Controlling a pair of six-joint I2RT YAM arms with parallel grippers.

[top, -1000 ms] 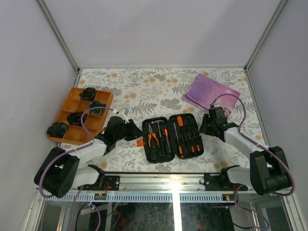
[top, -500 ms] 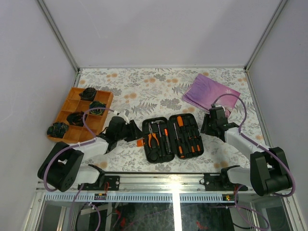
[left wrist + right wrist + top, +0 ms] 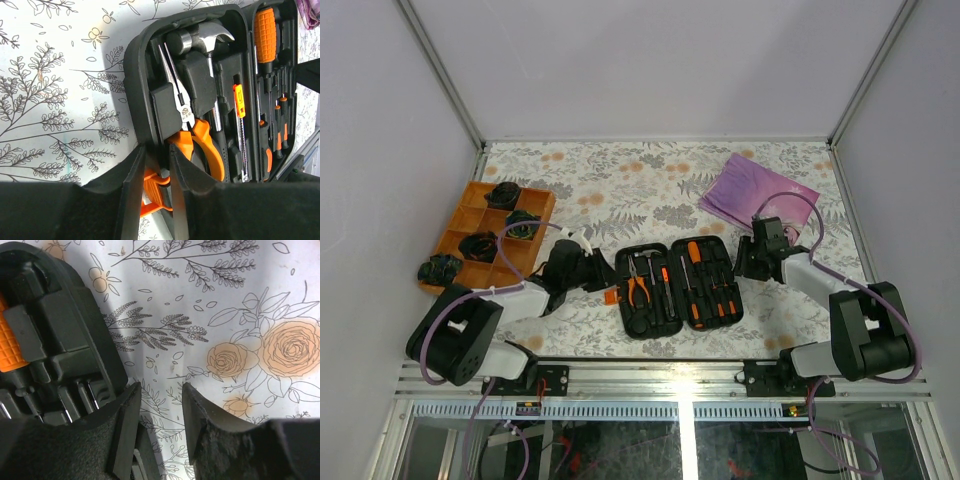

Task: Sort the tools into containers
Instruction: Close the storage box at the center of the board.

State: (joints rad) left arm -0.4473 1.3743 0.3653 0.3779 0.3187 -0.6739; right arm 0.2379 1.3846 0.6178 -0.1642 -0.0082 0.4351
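Left gripper (image 3: pixel 156 155) slightly open at case (image 3: pixel 132 75) edge (image 3: pixel 152 192) near orange tray (image 3: pixel 470 215); right gripper (image 3: pixel 160 390) apart, near purple cloth (image 3: pixel 755 190).

The case (image 3: pixel 136 85) under my left wrist is black with an orange latch (image 3: pixel 155 192). In it the pliers (image 3: pixel 205 145) have orange handles, the hammer (image 3: pixel 200 37) a steel-grey head, the screwdrivers (image 3: pixel 266 32) black-and-orange grips. The table (image 3: pixel 650 180) is white, printed with grey leaves and pale orange roses. Upper right, a purple cloth (image 3: pixel 755 190); far left, an orange tray (image 3: pixel 460 218) of black lumps (image 3: pixel 503 193). My right gripper (image 3: pixel 160 387) is black.
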